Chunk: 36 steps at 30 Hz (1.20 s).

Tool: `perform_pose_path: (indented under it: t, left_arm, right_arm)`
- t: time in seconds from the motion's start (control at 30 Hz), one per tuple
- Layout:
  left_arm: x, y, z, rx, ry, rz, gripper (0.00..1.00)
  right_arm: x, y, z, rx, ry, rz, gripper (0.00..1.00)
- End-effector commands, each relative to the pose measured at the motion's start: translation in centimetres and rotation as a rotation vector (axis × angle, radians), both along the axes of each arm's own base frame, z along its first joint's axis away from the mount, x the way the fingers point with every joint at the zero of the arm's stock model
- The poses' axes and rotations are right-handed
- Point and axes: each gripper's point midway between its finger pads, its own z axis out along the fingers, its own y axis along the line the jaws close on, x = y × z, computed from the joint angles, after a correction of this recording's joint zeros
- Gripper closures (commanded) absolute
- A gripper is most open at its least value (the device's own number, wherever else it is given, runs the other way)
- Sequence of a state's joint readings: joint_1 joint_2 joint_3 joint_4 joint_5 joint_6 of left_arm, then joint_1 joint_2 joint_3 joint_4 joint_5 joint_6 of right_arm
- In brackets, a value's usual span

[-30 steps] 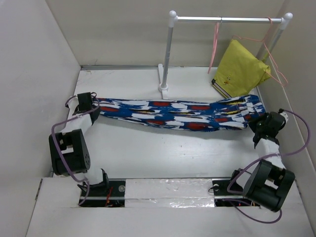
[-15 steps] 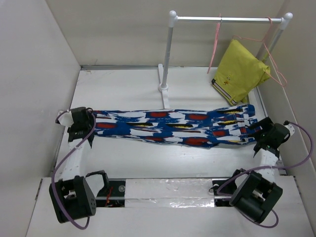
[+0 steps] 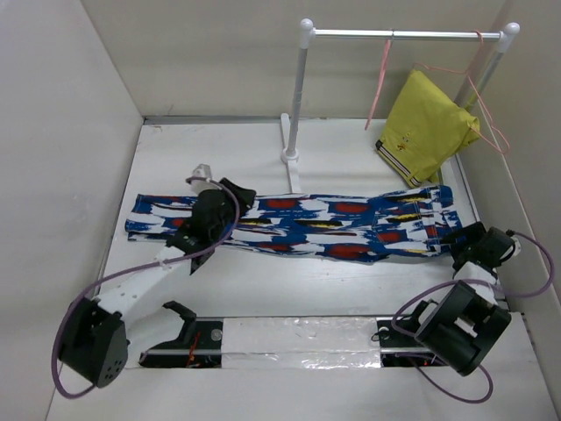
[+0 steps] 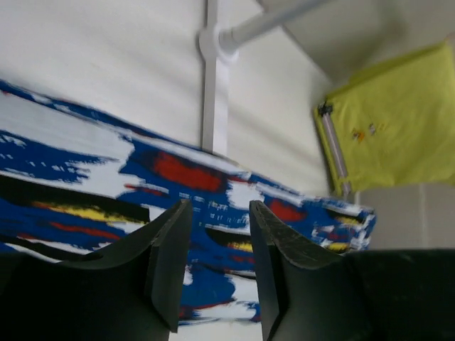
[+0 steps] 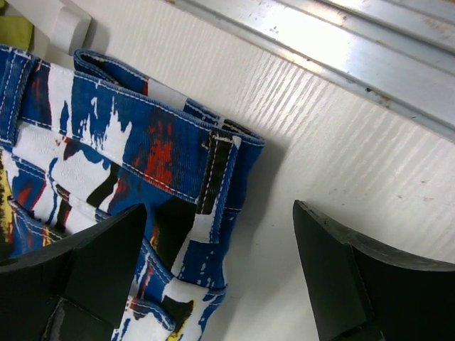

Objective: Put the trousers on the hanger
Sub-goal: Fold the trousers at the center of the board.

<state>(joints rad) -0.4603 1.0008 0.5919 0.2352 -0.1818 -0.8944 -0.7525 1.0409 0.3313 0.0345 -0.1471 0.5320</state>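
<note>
The trousers (image 3: 351, 219) lie flat across the table, leg ends to the left and waist to the right. My left gripper (image 3: 238, 195) hovers open over the legs, left of the middle. In the left wrist view its gripper (image 4: 218, 209) has nothing between the fingers, with the patterned cloth (image 4: 178, 170) beneath. My right gripper (image 3: 458, 239) stands wide open at the waist end. In the right wrist view the waistband corner (image 5: 220, 156) lies between the spread fingers of the gripper (image 5: 220, 213), ungripped. The bare pink hanger (image 3: 383, 74) hangs from the rail at the back.
A white rack with a metal rail (image 3: 421, 35) stands at the back, its post (image 3: 298, 96) and foot (image 4: 213, 42) just behind the trousers. A yellow garment (image 3: 429, 123) on a second pink hanger hangs at the rail's right end. Walls close in both sides.
Both grippers have let go of the trousers, which now rest flat on the table. The left arm has swung right from the leg ends to over the legs; the right gripper has drawn back slightly.
</note>
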Motion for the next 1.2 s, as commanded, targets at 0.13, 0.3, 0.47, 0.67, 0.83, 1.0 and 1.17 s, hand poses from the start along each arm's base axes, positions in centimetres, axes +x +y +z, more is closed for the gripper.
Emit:
perform_pose_path:
  t: [0.13, 0.3, 0.47, 0.67, 0.83, 1.0, 1.17]
  left_arm:
    - [-1.8, -7.9, -3.3, 0.115, -0.012, -0.146, 0.86]
    - [-4.0, -10.7, -6.5, 0.241, 0.016, -0.199, 1.00]
    - [-5.2, -11.6, -10.2, 0.272, 0.062, -0.244, 1.00]
    - [-5.2, -12.1, -12.0, 0.304, 0.081, -0.256, 1.00]
    - [-4.9, -12.3, -12.8, 0.324, 0.089, -0.253, 1.00]
    - [-5.3, -11.0, -14.0, 0.342, 0.117, -0.215, 1.00]
    - [-5.5, -10.7, -14.0, 0.329, 0.110, -0.211, 1.00]
  right_arm:
    - [2.9, 0.0, 0.2, 0.094, -0.116, 0.038, 0.36]
    - [3.8, 0.0, 2.5, -0.013, -0.196, 0.114, 0.99]
    - [4.1, 2.9, 9.5, -0.263, -0.268, 0.306, 1.00]
    - [5.3, 10.8, 14.2, -0.406, -0.323, 0.626, 1.00]
    - [6.8, 21.2, 16.3, -0.404, -0.373, 0.929, 1.00]
    - [6.7, 30.6, 19.7, -0.396, -0.411, 1.146, 1.00]
    - [5.7, 38.3, 23.7, -0.312, -0.558, 1.310, 1.00]
